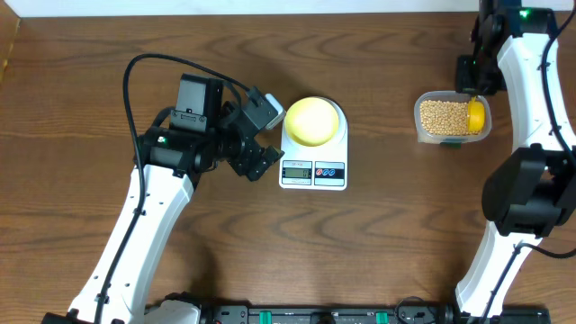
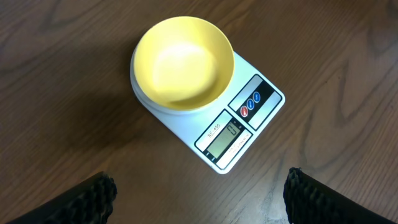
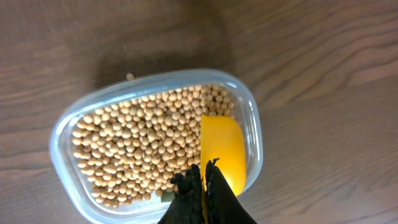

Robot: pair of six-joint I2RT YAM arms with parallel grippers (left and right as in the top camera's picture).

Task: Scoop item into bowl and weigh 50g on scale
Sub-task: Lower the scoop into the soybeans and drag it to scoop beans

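The bowl (image 2: pixel 183 62) is showing pale yellow, the scale (image 2: pixel 199 127) white with a grey display (image 2: pixel 224 138) and red and blue buttons (image 2: pixel 249 103), the beans (image 3: pixel 137 149) tan, the scoop (image 3: pixel 222 152) bright yellow, the bench (image 2: pixel 62 124) brown woodgrain.

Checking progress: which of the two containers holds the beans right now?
The clear tub, right of the scale; the pale-yellow bowl on the scale is empty.

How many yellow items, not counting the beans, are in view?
2. The pale-yellow bowl sits empty on the scale. The bright yellow scoop hangs from the right gripper over the beans at the right end of the clear tub. No other is visible, though one could be hidden.
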